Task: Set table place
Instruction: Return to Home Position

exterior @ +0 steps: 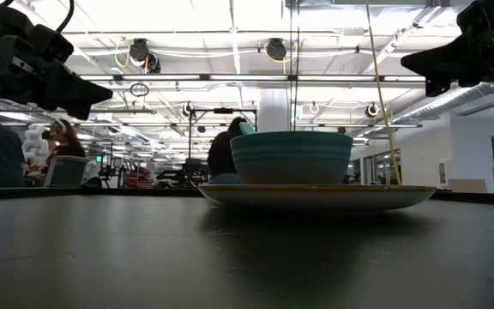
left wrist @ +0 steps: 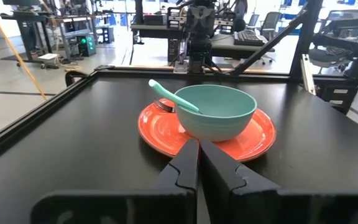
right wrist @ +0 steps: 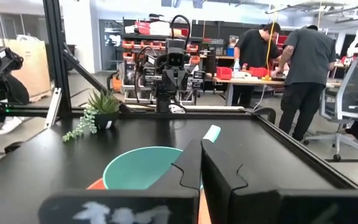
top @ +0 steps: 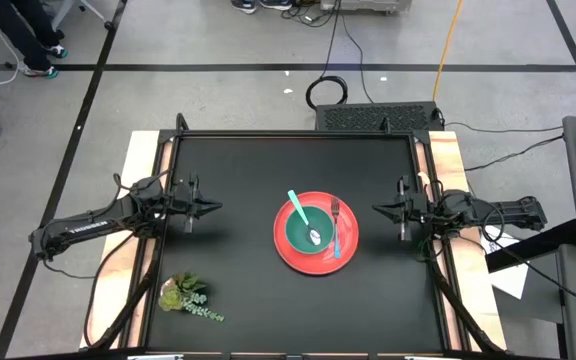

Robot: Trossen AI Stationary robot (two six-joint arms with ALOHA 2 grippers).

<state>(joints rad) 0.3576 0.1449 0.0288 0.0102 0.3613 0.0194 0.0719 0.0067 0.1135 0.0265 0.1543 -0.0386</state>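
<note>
A round red plate (top: 294, 250) lies on the black table (top: 238, 170), a little right of its middle. A teal-green bowl (top: 303, 222) stands on the plate, and a teal-handled spoon (top: 299, 211) rests in the bowl, its handle leaning over the far-left rim. A blue-handled fork (top: 336, 230) lies on the plate's right part, beside the bowl. My left gripper (top: 216, 208) hovers shut at the table's left, pointing at the plate. My right gripper (top: 376, 209) hovers shut at the table's right, pointing at the plate. Both are empty.
A leafy green plant sprig (top: 186, 296) lies near the table's near left corner. Pale wooden strips (top: 128, 250) run along the table's left and right sides. Cables and a dark box (top: 378, 116) lie beyond the far edge. People work at benches in the room behind (right wrist: 303, 68).
</note>
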